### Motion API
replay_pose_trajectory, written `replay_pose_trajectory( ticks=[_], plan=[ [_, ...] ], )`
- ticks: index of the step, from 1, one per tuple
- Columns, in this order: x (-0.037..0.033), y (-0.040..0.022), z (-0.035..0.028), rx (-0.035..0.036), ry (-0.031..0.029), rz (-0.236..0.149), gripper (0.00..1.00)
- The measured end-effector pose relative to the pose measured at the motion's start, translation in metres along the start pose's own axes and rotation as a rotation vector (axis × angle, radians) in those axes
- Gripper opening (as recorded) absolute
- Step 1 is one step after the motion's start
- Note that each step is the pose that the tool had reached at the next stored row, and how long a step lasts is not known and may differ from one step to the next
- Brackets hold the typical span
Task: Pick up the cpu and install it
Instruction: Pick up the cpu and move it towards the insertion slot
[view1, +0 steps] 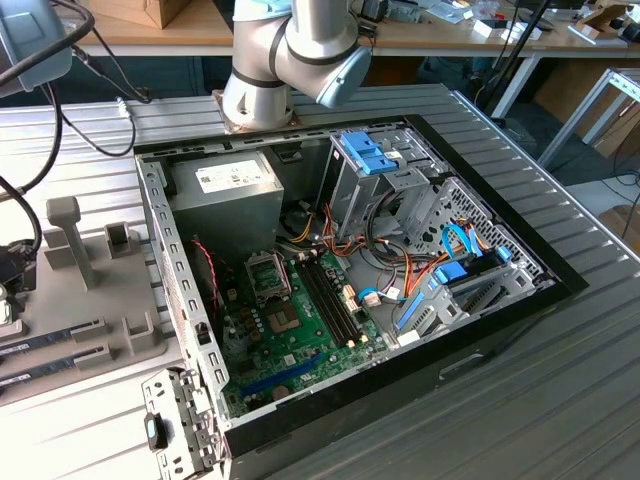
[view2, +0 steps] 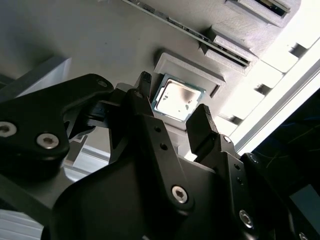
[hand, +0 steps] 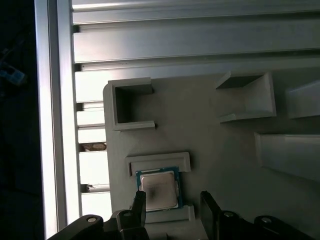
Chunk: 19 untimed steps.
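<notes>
The cpu (view2: 177, 98) is a small square chip with a silver metal top and a thin green rim. It lies flat in a shallow pocket of the grey holder plate (view2: 100, 45). In the first wrist view the cpu (hand: 157, 189) sits in the same pocket of the plate (hand: 210, 145). My gripper (view2: 172, 102) hovers just above it, open, with one black finger (view2: 145, 84) at one side of the chip and the other finger (view2: 201, 124) past the opposite side. The gripper (hand: 174, 207) holds nothing. The motherboard's socket (view1: 268, 275) stands inside the open case.
The open computer case (view1: 480, 330) lies on the ribbed metal table (view1: 560, 400), with the green motherboard (view1: 300, 345), grey power supply (view1: 225, 185) and drive cages (view1: 400, 180). The grey holder plate (view1: 90, 300) lies at the exterior view's left, with memory sticks (view1: 50, 335). Raised holder walls (hand: 130, 105) stand near the chip.
</notes>
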<state>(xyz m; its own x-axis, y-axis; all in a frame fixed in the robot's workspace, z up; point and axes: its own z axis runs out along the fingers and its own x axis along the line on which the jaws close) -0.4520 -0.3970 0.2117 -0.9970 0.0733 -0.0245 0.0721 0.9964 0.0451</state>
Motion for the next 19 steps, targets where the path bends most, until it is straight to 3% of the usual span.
replay_pose_trajectory(
  ticks=[19],
  plan=[
    [0.0007,-0.0004,0.0080,0.0001,0.0001,0.000,0.56]
  ],
)
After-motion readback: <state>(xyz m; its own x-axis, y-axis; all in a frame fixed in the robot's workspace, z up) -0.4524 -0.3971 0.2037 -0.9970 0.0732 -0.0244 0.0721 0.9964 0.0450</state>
